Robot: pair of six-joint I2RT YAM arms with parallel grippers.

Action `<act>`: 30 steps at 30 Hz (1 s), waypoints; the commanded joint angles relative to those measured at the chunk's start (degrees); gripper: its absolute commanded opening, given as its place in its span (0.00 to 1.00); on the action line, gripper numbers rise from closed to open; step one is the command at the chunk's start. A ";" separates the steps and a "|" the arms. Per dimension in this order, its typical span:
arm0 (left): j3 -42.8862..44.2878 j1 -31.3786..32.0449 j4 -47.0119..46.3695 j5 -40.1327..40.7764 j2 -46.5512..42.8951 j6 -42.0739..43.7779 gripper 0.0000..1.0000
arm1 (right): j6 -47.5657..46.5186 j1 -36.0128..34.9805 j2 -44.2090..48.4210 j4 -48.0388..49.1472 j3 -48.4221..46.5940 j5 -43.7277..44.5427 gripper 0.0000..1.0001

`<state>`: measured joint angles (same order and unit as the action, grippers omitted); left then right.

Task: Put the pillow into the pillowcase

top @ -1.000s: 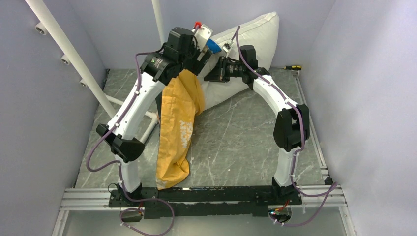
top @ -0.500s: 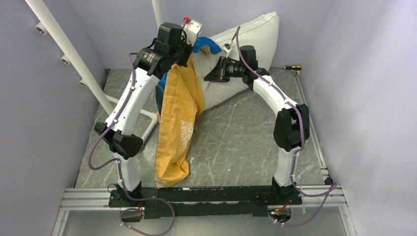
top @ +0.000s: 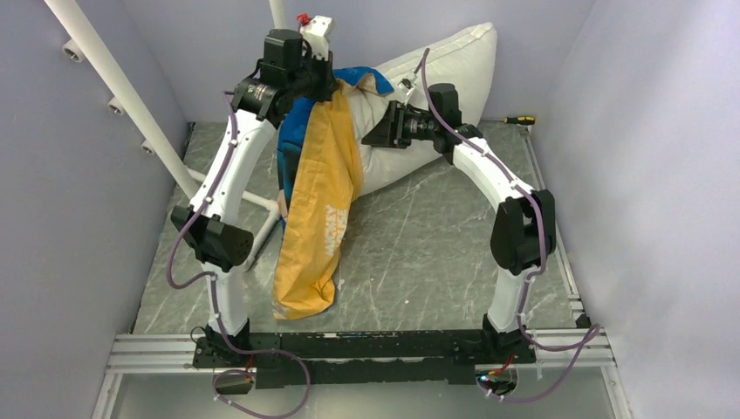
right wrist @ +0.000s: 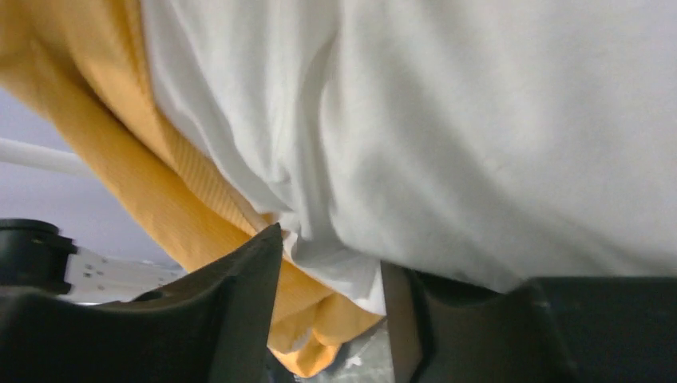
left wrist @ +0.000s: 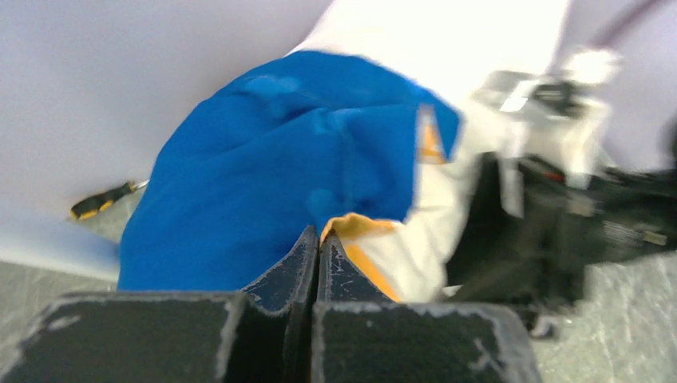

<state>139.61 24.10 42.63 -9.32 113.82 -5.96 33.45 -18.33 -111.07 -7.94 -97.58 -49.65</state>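
pillow [top: 454,61] against back wall, pillowcase [top: 323,192] over its left end, screwdriver [top: 522,120] right of pillow

A yellow-handled screwdriver [top: 519,120] lies at the grey marbled table's [top: 419,253] far right edge. White pipes [top: 122,96] slant over its left side, and an aluminium rail [top: 140,353] lines its near edge.

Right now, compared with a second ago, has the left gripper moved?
Yes. In the top view the left gripper has shifted left and toward the back wall, closer to the white upright pole, pulling the pillowcase along.
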 commanded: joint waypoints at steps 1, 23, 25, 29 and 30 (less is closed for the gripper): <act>-5.65 -1.89 -5.36 4.02 -4.15 -1.19 0.00 | -6.07 -0.29 10.05 -3.66 3.10 8.11 0.62; -12.52 -4.06 -1.68 10.05 -7.41 2.17 0.00 | 1.19 -4.07 2.77 9.65 2.77 1.04 0.61; -12.41 -4.06 -1.52 9.94 -7.41 2.24 0.00 | 2.46 -4.08 0.88 11.46 1.75 -1.19 0.62; -10.94 -4.06 -0.30 9.92 -7.23 2.11 0.00 | 6.66 -4.08 -1.55 16.93 1.78 -4.04 0.62; -10.49 -4.06 0.07 9.93 -7.28 2.09 0.00 | 7.50 -4.01 -1.68 18.24 2.23 -4.21 0.63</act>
<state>127.00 20.64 41.39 -1.04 108.68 -4.93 36.91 -22.24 -111.42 0.67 -93.32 -50.89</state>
